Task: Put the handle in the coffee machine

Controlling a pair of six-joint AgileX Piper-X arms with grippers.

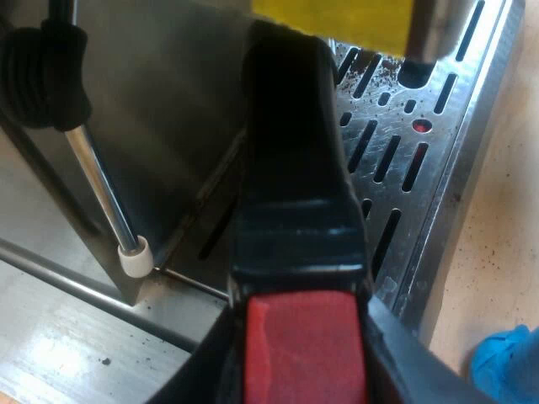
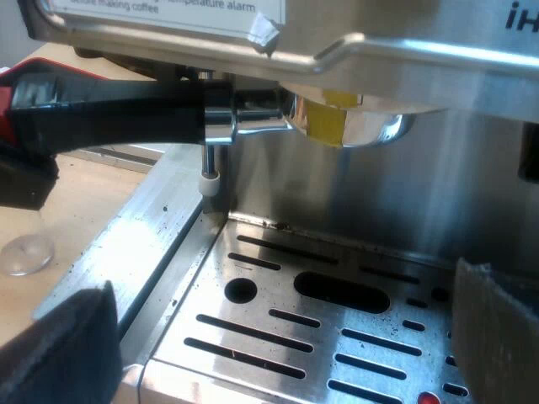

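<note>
My left gripper [image 1: 301, 337] is clamped on the red end of the holder [image 1: 290, 151], with one finger on each side of the handle. The holder's metal basket, marked with yellow tape [image 2: 324, 122], sits up against the underside of the espresso machine [image 2: 404, 194] front, above the drip tray [image 2: 253, 324]. My right gripper [image 2: 282, 353] hangs over the drip tray, fingers apart, holding nothing. The steam wand [image 2: 209, 164] stands just beside the handle.
</note>
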